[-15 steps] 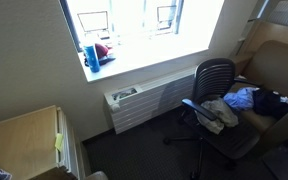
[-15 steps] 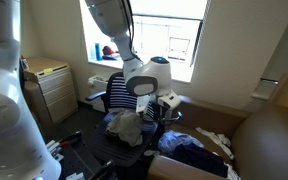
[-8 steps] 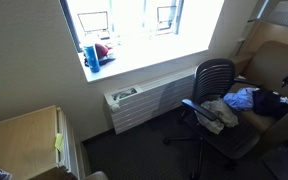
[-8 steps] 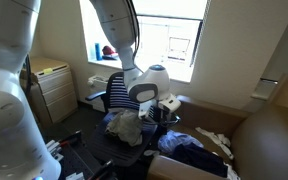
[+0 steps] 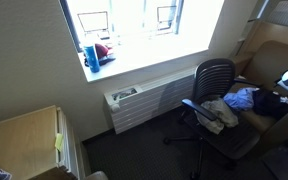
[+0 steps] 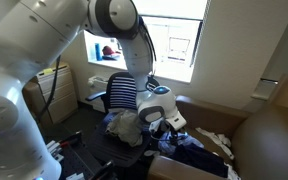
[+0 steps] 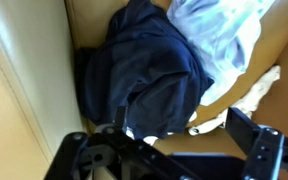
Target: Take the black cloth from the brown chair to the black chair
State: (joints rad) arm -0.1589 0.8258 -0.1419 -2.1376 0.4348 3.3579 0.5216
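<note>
Just ahead of the black gripper fingers [image 7: 259,150], the crumpled black fabric cloth [image 7: 144,75] looks plain navy-black. Farther from the fingers a rumpled pale blue-and-white cloth [image 7: 219,35] shows. The padded tan-brown leather chair [image 7: 24,85] lies under both. In an exterior view, the black mesh-backed office chair [image 5: 216,75] carries a plain grey crumpled cloth [image 5: 219,112].

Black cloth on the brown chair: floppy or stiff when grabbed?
Likely floppy: the black cloth lies crumpled in soft folds. Probably light, and it should sag when lifted. The light blue cloth touches its edge, so it may drag along.
</note>
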